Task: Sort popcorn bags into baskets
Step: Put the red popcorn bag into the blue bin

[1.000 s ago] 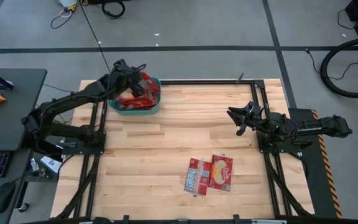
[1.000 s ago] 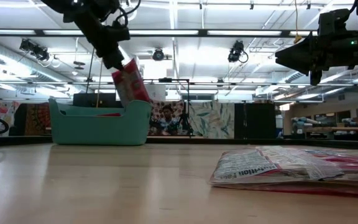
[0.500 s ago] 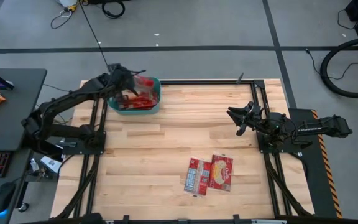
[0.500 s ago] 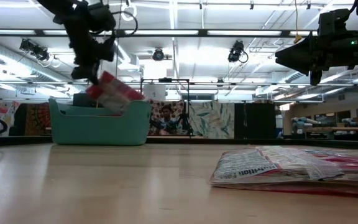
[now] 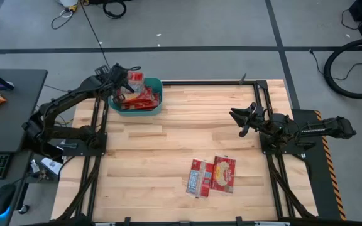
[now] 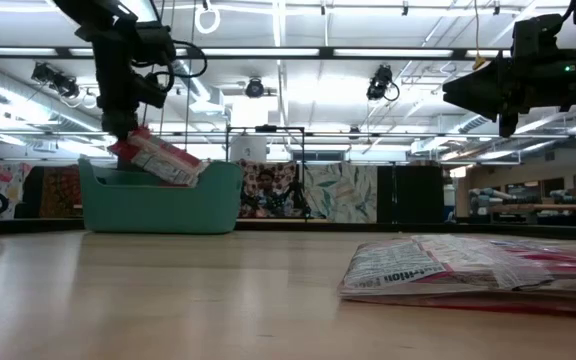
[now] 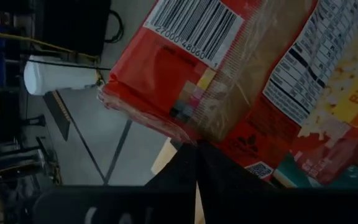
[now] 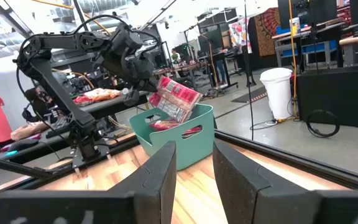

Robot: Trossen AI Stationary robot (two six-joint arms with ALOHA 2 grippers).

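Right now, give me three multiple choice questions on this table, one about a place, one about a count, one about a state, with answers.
1. Where is the teal basket?
A. At the table's far left corner
B. At the table's centre
C. Beside the right arm

2. How many popcorn bags lie on the bare table outside the basket?
A. None
B. Two
C. Five

3. What is the left gripper doing?
A. Resting open on the table
B. Holding a popcorn bag tilted over the basket
C. Pressing a bag flat on the wood

Answers: 1 A, the high view shows it at that corner. 2 B, the two loose bags lie side by side near the front. 3 B, the low view shows the bag gripped above the rim. The right gripper waits open above the table.
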